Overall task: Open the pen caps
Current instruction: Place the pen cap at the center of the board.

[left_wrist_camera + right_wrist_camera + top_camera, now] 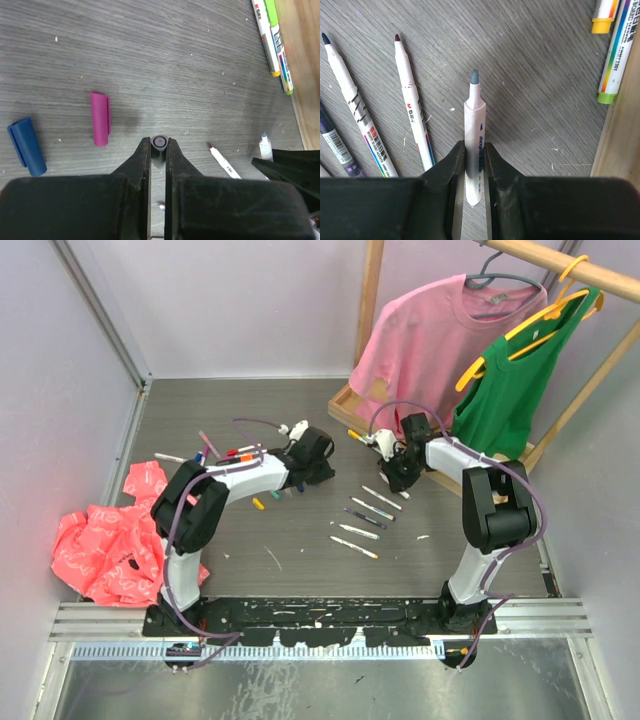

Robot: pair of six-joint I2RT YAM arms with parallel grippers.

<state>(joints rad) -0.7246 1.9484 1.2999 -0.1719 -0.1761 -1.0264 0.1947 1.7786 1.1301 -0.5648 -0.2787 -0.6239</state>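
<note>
My left gripper (159,145) is shut on a small grey-purple pen cap (159,142), seen end-on between the fingertips just above the table. A pink cap (100,118) and a blue cap (27,146) lie loose to its left. My right gripper (475,150) is shut on a white pen (475,125) whose bare blue-grey tip points away from it. In the top view the left gripper (318,465) and the right gripper (398,472) stand apart at mid-table. Several uncapped pens (365,520) lie between and in front of them.
Uncapped pens (412,110) lie left of the right gripper. Two capped pens (612,55) rest against a wooden rack base (620,150). More pens (225,455) cluster at the left. A pink plastic bag (110,540) lies front left, and a pink shirt (420,330) and a green top (520,380) hang at the back right.
</note>
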